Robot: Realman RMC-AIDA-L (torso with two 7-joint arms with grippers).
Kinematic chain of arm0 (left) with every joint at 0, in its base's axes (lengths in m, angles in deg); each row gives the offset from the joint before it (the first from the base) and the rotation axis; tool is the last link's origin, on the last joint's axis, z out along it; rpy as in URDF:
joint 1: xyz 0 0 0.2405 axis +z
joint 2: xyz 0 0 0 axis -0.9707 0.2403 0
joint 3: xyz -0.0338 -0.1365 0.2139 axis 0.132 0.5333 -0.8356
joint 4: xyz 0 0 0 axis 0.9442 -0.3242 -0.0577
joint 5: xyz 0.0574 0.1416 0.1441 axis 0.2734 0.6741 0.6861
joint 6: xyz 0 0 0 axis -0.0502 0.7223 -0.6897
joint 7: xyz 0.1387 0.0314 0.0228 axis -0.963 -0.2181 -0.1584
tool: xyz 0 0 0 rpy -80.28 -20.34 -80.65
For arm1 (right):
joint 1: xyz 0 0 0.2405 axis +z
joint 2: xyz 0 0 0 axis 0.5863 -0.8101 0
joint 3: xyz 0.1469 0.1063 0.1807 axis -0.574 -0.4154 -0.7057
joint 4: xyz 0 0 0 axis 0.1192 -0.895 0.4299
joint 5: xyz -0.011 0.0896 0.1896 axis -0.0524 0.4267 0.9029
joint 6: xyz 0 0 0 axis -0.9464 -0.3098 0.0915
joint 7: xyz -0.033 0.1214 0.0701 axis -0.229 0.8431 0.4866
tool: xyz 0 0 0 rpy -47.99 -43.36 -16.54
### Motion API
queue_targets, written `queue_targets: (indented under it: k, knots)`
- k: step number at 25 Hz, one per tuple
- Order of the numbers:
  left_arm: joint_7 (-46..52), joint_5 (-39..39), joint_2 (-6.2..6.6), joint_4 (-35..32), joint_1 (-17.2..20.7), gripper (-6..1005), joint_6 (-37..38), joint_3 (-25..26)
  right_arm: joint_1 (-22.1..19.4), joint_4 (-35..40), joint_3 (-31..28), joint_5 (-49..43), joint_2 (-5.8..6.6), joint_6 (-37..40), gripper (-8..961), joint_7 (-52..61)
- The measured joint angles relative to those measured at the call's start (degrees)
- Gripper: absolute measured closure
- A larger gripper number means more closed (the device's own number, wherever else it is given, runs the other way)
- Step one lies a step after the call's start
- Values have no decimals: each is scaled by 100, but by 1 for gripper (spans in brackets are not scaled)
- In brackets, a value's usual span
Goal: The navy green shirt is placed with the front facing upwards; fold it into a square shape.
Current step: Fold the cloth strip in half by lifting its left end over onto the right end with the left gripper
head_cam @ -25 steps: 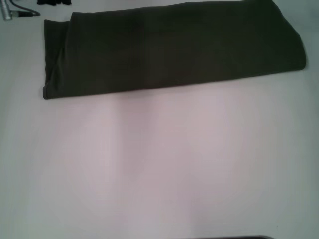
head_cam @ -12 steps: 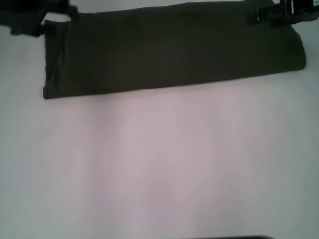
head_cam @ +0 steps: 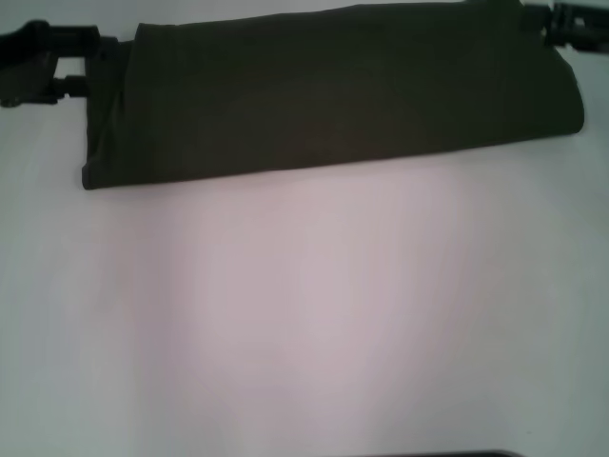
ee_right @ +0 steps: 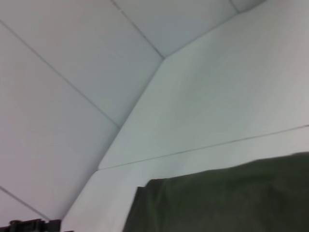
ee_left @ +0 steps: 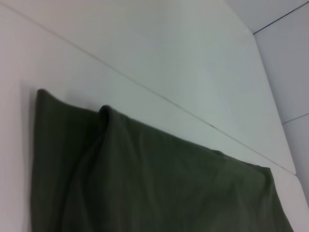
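The navy green shirt (head_cam: 333, 90) is lying folded into a long band across the far part of the white table (head_cam: 304, 314). The head view is showing the left gripper (head_cam: 48, 67) beside its left end and the right gripper (head_cam: 571, 24) at its far right corner; the left one is open, but whether the right is parted, I cannot tell. Both wrist views are showing only cloth (ee_left: 145, 183), tabletop and the pale panels beyond it, with a dark gripper part at one edge of the right wrist view

The navy green shirt (head_cam: 333, 90) is seen as plain dark olive, without visible print, on a white table (head_cam: 304, 314) tinged faintly pink, and both grippers at the far corners are black.
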Motion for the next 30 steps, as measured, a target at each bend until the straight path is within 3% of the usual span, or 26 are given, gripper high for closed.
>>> queue_targets:
  k: [5, 9, 30]
  knots:
    - [-268, 11, -39, -368, 69, 220, -457, -35, -195, -428, -278, 17, -58, -95, 7, -607]
    - [-379, 65, -66, -549, 85, 220, -713, -82, -204, -726, -295, -21, 0, -214, 6, -786]
    - [-456, 801, -157, -1063, 217, 221, -1441, -130, -140, -771, -330, -271, 13, -339, 7, -804]
